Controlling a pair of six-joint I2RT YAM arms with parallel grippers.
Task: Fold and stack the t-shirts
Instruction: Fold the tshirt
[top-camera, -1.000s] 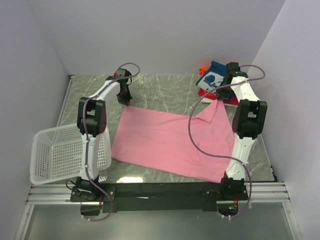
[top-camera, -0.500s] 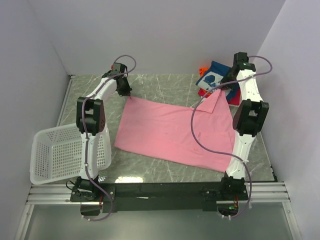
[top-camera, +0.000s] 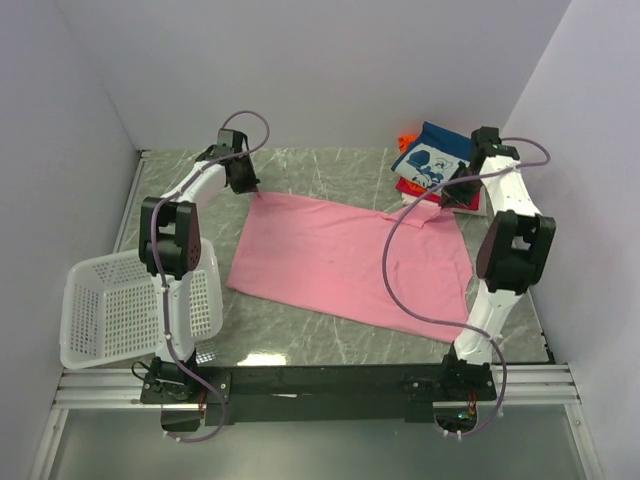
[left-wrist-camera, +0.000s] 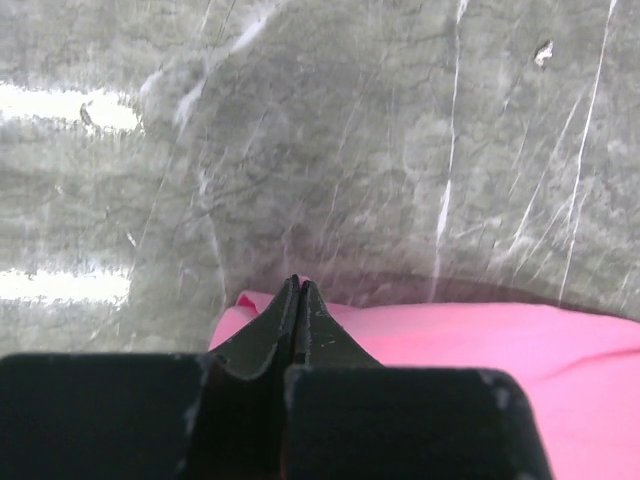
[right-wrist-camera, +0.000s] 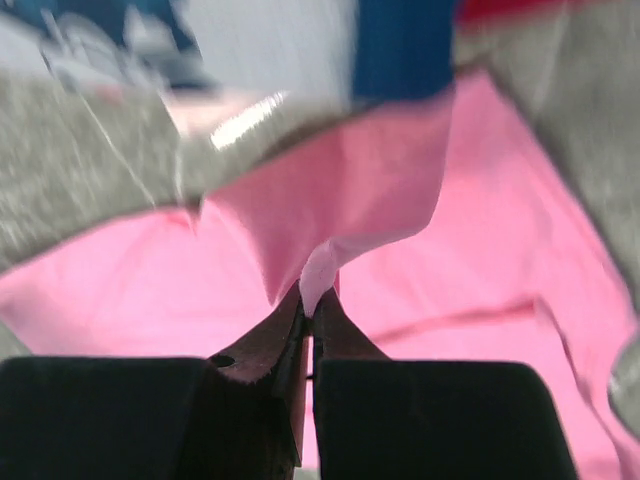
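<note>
Pink tee (top-camera: 350, 255), soft cloth, spread almost flat on grey veined marble worktop (top-camera: 320, 170), left tool (left-wrist-camera: 299, 284) clenched on its far left corner, right tool (right-wrist-camera: 308, 300) clenched on a peaked far right corner beside folded tees (top-camera: 432, 162), white mesh basket (top-camera: 110, 315) near left

A: Basket, where was it?
B: White mesh basket (top-camera: 100, 310) sat at the near-left corner of the table (top-camera: 330, 170), hanging out past the left edge.
A: Surface?
B: Grey marbled top, pale veins, glare patches. White walls (top-camera: 330, 70) on three sides. Metal rail (top-camera: 105, 388) along the near edge.
</note>
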